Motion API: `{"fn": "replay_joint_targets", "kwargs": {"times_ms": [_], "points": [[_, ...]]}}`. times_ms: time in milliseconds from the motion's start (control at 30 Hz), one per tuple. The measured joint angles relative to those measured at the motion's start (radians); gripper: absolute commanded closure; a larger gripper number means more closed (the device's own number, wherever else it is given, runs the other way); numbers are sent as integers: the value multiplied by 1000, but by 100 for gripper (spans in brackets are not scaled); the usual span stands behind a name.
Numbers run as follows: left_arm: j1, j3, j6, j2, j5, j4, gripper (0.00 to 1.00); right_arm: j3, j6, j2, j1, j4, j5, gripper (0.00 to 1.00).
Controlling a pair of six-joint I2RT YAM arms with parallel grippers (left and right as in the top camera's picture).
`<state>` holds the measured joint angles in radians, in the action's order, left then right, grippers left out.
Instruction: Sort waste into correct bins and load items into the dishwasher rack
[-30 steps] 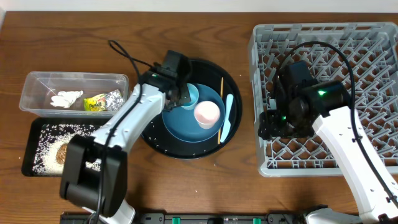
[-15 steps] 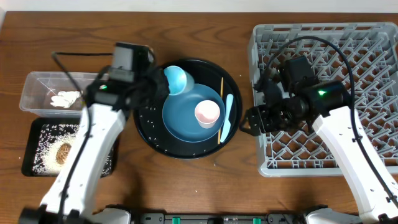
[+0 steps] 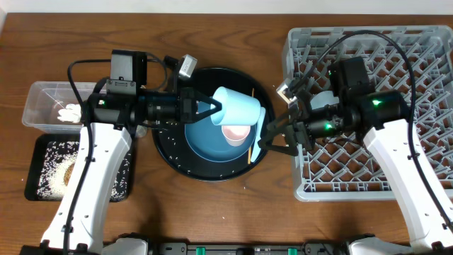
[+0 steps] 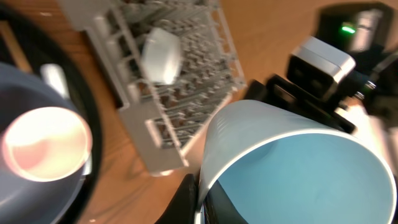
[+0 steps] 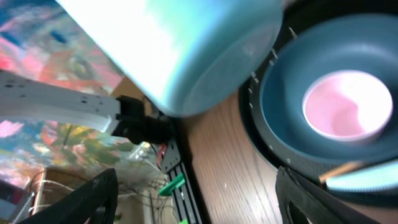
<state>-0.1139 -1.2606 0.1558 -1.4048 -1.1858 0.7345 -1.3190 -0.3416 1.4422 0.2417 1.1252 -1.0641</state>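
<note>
Overhead: my left gripper has just lifted the light-blue cup, clamped on its rim, over the plate. My right gripper, spread open, has swung out to the plate's 3 o'clock. Looks like a handover toward the rack.

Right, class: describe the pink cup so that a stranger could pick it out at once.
Left of the grey rack lies a round black tray with a dark-blue plate on it. The pink cup stands on that plate, mouth up. It is the only pink dish; the light-blue cup in the left hand is held off the tray.
</note>
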Motion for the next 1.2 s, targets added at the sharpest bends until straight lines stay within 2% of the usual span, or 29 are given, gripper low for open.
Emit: {"fn": "replay_joint_targets", "kwargs": {"times_ms": [233, 300, 333, 633, 833, 933, 1067, 1200], "points": [[1, 0, -27, 0, -96, 0, 94, 0, -172, 0, -57, -1, -155, 18], [1, 0, -27, 0, -111, 0, 94, 0, -216, 0, -69, -3, -189, 4], [1, 0, -28, 0, -120, 0, 94, 0, -238, 0, -72, -6, -207, 1], [1, 0, -31, 0, -181, 0, 94, 0, -377, 0, -73, -68, -316, 1], [1, 0, -30, 0, -196, 0, 94, 0, -381, 0, -73, -109, -342, 1], [1, 0, -30, 0, -196, 0, 93, 0, -358, 0, -73, -195, -349, 1], [1, 0, -30, 0, -199, 0, 94, 0, -277, 0, -73, -317, -351, 1], [1, 0, -30, 0, -199, 0, 94, 0, -217, 0, -73, -346, -350, 2]]}}
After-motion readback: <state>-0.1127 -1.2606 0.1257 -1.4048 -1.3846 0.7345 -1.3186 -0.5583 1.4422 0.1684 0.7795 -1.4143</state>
